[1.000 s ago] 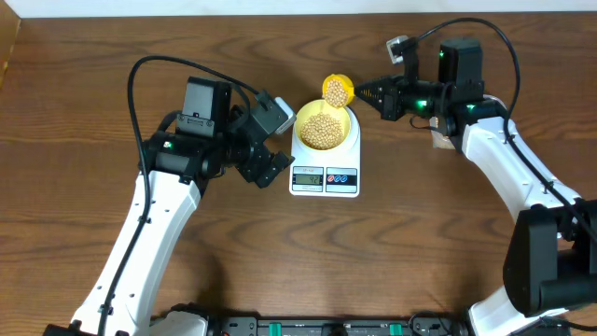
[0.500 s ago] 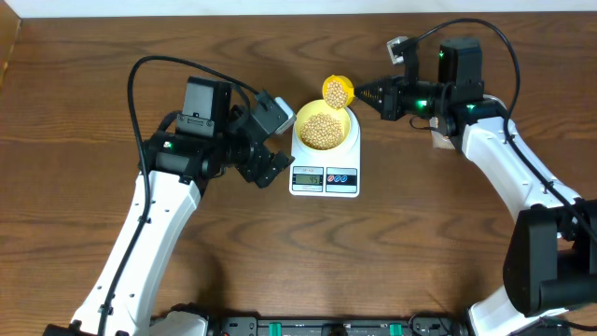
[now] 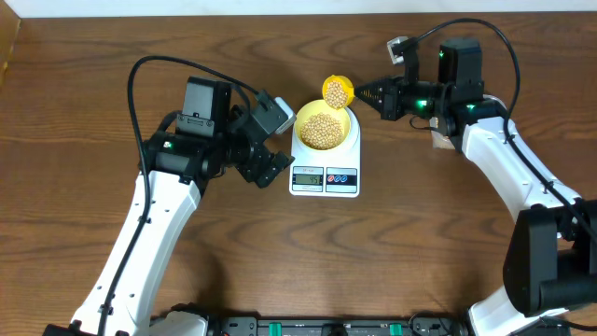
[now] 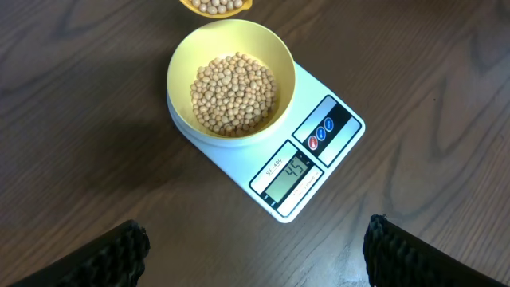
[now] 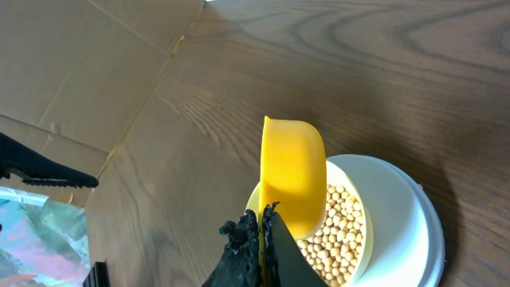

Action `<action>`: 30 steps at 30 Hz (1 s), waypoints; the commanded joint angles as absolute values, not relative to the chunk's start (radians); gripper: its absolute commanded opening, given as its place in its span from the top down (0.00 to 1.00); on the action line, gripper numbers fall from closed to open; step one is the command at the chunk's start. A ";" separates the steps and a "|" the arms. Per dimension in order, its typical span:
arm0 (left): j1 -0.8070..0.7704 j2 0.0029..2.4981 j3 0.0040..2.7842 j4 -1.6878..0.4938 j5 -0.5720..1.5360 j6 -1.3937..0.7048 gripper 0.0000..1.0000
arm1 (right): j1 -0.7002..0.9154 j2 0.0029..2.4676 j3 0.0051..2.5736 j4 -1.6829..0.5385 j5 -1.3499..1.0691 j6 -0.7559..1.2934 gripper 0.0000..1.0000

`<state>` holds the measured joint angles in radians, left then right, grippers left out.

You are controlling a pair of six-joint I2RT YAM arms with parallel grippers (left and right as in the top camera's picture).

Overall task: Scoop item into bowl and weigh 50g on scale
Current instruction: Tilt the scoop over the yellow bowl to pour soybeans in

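Soybeans point(image 4: 233, 94), where are they?
— Most lie heaped in the pale-yellow bowl point(image 4: 267, 44). A smaller lot sits in the bright yellow scoop point(image 3: 336, 90).

And the bowl?
— It stands on the white kitchen scale point(image 4: 307, 88), covering most of the platform. The scale lies flat on the wooden desk point(image 3: 420, 243). Its grey display point(image 4: 293, 169) is lit, with a red and two blue buttons point(image 4: 320, 133) beside it, along the edge nearer my left arm.

What is your right tool point(image 3: 364, 93) doing?
— It is clamped tight on the scoop's handle. It holds the scoop at the bowl's far rim, on the side away from the display. From my right wrist camera I see the scoop's back turned toward me, hanging over the beans in the bowl.

And your left tool point(image 3: 278, 142)?
— It is spread wide and grips nothing. It hangs just left of the scale, touching neither scale nor bowl. In my left wrist camera its two dark fingertips point(image 4: 119, 255) show at the bottom corners, with bowl and scale in view between them.
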<state>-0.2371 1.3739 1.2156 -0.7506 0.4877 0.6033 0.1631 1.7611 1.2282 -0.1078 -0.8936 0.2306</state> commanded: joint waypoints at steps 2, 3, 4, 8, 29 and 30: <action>-0.232 1.367 1.198 -0.748 0.482 0.614 0.12 | 0.171 1.758 1.229 -0.105 -0.910 0.239 0.99; -0.232 1.367 1.198 -0.747 0.482 0.614 0.12 | 0.171 1.758 1.229 -0.105 -0.910 0.238 0.99; -0.232 1.367 1.198 -0.748 0.482 0.614 0.12 | 0.171 1.758 1.229 -0.105 -0.907 0.238 0.99; -0.232 1.367 1.198 -0.748 0.482 0.614 0.12 | 0.171 1.758 1.229 -0.105 -0.896 0.239 0.99; -0.232 1.367 1.198 -0.748 0.482 0.614 0.12 | 0.178 1.758 1.229 -0.123 -0.889 0.219 0.99; -0.232 1.367 1.198 -0.748 0.482 0.613 0.12 | 0.179 1.758 1.229 -0.134 -0.888 0.207 0.99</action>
